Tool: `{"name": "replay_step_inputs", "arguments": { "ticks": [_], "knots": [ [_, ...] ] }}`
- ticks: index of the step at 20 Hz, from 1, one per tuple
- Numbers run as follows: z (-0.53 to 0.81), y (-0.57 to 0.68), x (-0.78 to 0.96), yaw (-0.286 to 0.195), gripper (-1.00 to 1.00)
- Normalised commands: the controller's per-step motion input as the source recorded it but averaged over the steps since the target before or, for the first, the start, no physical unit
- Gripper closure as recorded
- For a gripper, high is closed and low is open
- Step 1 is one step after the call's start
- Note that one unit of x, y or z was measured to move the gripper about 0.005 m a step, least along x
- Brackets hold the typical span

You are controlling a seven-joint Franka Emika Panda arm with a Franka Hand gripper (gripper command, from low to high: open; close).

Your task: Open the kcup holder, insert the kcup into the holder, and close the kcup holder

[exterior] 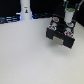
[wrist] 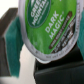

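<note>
The exterior view shows a pale table carrying the kcup holder, a black boxy unit set near the table's far edge, toward the exterior view's right. A pale rectangular recess is seen on its front face, and a few small pods with pale and reddish tops are seated in its upper surface. The robot arm is lowered from above onto the holder's top, with the gripper positioned directly over the rear part of the unit. At this resolution it cannot be told from the exterior view whether the drawer is pulled out or shut. A white upright object is noted at the table's far edge, well apart from the holder, toward the exterior view's left.

In the wrist view the frame is largely filled by the kcup, recognised by its bright green foil lid with white lettering and a whitish rim. The pod is clamped between the gripper's teal pads, the lid facing the camera. Dark parts of the holder are seen just beside and beneath the pod; contact between pod and holder cannot be determined.
</note>
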Motion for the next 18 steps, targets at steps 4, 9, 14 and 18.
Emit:
{"name": "replay_step_inputs", "arguments": {
  "ticks": [4,9,14,18],
  "knots": [
    [-0.19,0.06,-0.17,0.083,1.0],
    [-0.22,0.08,-0.15,0.084,1.0],
    [-0.29,0.03,-0.23,0.08,1.0],
    [-0.28,-0.04,-0.15,0.047,1.0]
  ]
}}
